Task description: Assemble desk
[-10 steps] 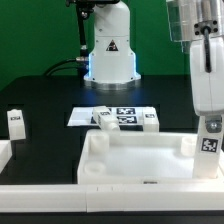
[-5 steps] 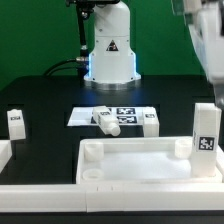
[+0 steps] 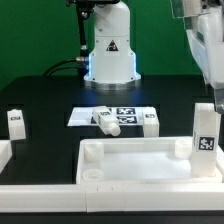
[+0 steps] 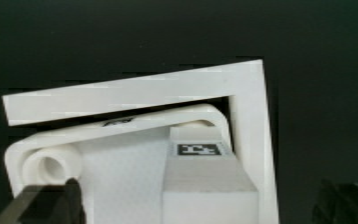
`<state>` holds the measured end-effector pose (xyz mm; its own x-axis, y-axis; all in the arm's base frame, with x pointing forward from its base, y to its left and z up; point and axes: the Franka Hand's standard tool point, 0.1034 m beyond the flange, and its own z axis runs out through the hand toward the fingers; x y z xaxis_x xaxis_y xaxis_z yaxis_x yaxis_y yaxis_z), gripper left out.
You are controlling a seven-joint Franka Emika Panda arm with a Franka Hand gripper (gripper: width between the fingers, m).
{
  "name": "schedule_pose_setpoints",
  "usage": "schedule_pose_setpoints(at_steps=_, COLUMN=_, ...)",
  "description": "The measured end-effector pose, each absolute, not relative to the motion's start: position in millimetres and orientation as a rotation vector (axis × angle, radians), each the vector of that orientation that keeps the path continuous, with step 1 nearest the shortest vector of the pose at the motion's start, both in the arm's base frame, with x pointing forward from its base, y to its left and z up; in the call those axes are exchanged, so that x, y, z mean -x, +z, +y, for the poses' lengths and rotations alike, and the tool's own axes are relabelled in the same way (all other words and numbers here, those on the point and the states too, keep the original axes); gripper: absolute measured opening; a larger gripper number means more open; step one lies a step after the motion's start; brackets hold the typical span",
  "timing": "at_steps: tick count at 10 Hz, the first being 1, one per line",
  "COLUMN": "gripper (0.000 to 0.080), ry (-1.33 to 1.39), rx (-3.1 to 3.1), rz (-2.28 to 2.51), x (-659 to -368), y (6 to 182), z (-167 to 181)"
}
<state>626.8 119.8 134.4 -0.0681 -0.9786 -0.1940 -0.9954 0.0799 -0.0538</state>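
Observation:
The desk's white rimmed tabletop [image 3: 135, 160] lies flat at the front of the table. One white leg [image 3: 205, 135] stands upright at its near corner on the exterior view's right, its square tag facing the camera. My gripper [image 3: 212, 98] hangs just above that leg, open, its fingers clear of it. In the wrist view the dark fingertips [image 4: 48, 203] stand wide apart on either side of the leg [image 4: 202, 185], which sits in the tabletop's corner [image 4: 149, 92]. My gripper [image 4: 197, 208] holds nothing.
Another leg [image 3: 15, 122] lies at the exterior view's left. Two more legs [image 3: 105, 120] [image 3: 150, 121] rest on the marker board [image 3: 82, 116] in front of the robot base [image 3: 108, 55]. White border rails [image 3: 100, 195] run along the front and left.
My gripper has opened, let go of the upright leg and risen above it. The tabletop still lies flat with the leg standing in its corner.

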Motion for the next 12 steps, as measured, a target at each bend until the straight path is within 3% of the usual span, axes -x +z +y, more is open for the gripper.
schedule_pose_setpoints(at_steps=3, gripper=0.0649, ry=0.134, rx=2.489, rz=1.647, x=-571, y=129.6, z=131)
schedule_pose_setpoints(at_steps=8, gripper=0.0649, ry=0.060, rx=2.767, rz=1.090, x=-571, y=125.7, z=133)
schedule_pose_setpoints(at_steps=12, gripper=0.0649, ry=-0.045, rx=3.009, rz=0.315, x=-530, y=81.3, z=83)
